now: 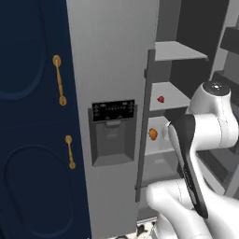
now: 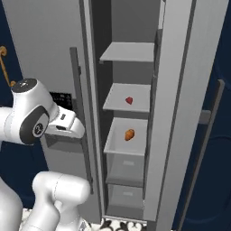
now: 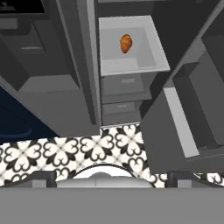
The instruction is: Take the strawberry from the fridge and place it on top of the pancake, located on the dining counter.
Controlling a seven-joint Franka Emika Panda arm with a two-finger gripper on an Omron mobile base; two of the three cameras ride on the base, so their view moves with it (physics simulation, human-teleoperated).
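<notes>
Navy cabinets (image 1: pixel 32 116) with gold handles flank the fridge (image 1: pixel 107 60), whose right-hand door stands swung open on grey shelves (image 2: pixel 128 52). On the middle shelf sits the strawberry (image 2: pixel 129 100), small and red, with the orange-brown croissant (image 2: pixel 129 135) one shelf lower in a pale bin. I judge I am at the very start of the fetch: door open, nothing picked, my arm folded low in front of the dispenser panel (image 1: pixel 113 111). My claw (image 3: pixel 107 177) is spread wide and empty, its dark tips just rising at the foot of my hand view over the patterned floor tiles (image 3: pixel 109 146). Next I must lift and swing the hand up to the strawberry's shelf, past the door edge, and come in squarely on so tiny a fruit. From my hand I make out the orange-brown croissant, not the berry; pancake and dining counter lie somewhere behind me.
</notes>
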